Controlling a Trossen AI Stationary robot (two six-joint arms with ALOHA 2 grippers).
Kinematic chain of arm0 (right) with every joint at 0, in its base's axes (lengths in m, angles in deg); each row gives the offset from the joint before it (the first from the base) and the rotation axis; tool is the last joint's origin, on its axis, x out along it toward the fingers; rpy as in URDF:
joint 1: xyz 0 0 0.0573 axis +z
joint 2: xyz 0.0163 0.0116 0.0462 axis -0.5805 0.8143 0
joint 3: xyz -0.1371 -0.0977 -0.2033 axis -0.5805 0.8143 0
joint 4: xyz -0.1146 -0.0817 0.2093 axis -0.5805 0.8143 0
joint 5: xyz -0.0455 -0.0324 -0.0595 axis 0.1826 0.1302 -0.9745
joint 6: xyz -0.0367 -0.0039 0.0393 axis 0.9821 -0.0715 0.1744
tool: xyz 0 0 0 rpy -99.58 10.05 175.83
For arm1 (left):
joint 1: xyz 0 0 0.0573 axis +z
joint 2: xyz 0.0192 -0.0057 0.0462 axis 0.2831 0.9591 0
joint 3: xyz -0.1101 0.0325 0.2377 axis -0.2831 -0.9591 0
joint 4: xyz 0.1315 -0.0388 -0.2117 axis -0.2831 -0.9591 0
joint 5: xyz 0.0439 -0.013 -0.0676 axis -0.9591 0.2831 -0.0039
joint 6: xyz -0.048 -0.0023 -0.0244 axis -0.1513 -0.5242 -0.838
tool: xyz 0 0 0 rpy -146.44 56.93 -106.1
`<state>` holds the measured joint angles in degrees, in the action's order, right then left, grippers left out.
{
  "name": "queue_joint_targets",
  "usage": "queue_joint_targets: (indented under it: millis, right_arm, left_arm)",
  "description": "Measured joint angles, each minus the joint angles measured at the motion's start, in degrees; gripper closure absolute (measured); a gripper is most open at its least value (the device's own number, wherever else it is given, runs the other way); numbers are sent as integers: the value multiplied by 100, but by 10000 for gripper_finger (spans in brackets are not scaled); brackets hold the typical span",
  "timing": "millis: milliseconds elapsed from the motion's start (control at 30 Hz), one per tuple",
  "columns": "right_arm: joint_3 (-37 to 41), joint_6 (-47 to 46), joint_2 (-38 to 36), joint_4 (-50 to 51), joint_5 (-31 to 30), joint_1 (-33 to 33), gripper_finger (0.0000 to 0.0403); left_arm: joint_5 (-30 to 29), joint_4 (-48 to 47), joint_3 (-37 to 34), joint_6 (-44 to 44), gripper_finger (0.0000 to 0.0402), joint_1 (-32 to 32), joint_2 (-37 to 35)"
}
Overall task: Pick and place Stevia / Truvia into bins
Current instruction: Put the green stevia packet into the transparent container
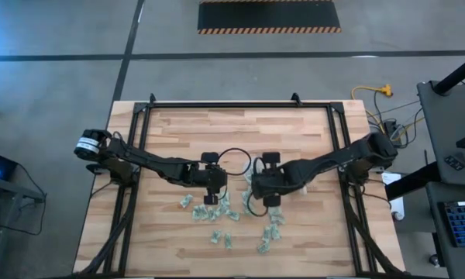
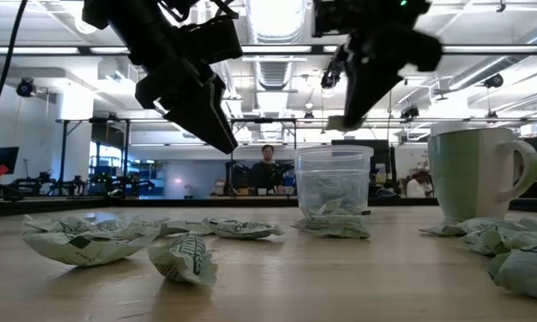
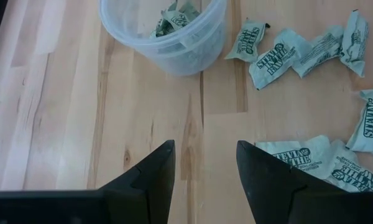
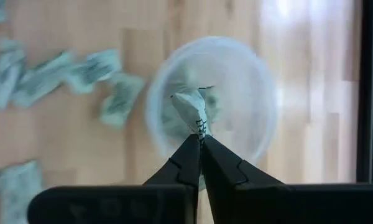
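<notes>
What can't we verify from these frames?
- Sachet count inside the clear cup: translucent wall blurs it in the low view; left wrist view cuts the rim off at the edge.
- Green cup contents: opaque wall in the low view; the right arm covers it in the high view.
- Print on the sachet in the right gripper: motion-blurred.

Bright, even overhead light fills the scene; ceiling lamps (image 2: 277, 18) glare white in the low view. The right wrist view is washed out and motion-blurred (sachets (image 4: 62, 78) smeared), while the left wrist view stays sharp with soft shadows.
</notes>
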<state>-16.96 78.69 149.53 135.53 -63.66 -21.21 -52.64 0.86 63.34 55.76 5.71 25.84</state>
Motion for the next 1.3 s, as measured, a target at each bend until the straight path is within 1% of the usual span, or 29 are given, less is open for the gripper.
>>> queue_joint_targets:
  millis: [233,333,433,633,700,833,867,1033,1133,1300]
  right_arm:
    - [239,131,6,-431,30,-521,393]
    - [263,238,7,-493,103,-595,384]
    - [263,394,4,-536,160,-592,360]
    - [263,421,0,-521,261,-590,300]
    - [248,413,-10,-450,341,-529,286]
    - [232,555,-51,-455,733,-286,269]
    - [230,603,-52,-454,801,-210,266]
    - [230,750,-52,-455,842,185,262]
    - [230,721,-52,-456,842,422,267]
    - [233,675,-52,-458,838,818,276]
  left_arm:
    - [0,2,-19,0,246,1,0]
    - [0,4,-41,0,246,0,0]
    - [-2,4,-84,0,246,1,0]
    - [23,3,-139,-12,246,-3,0]
    - [331,1,-176,-16,246,-30,0]
    - [1436,4,-203,-152,246,-75,0]
    - [1615,13,-212,-160,246,-75,0]
    - [1607,376,-327,-143,246,-80,105]
    - [1612,698,-339,59,246,-80,295]
    - [1611,812,-292,314,246,-56,596]
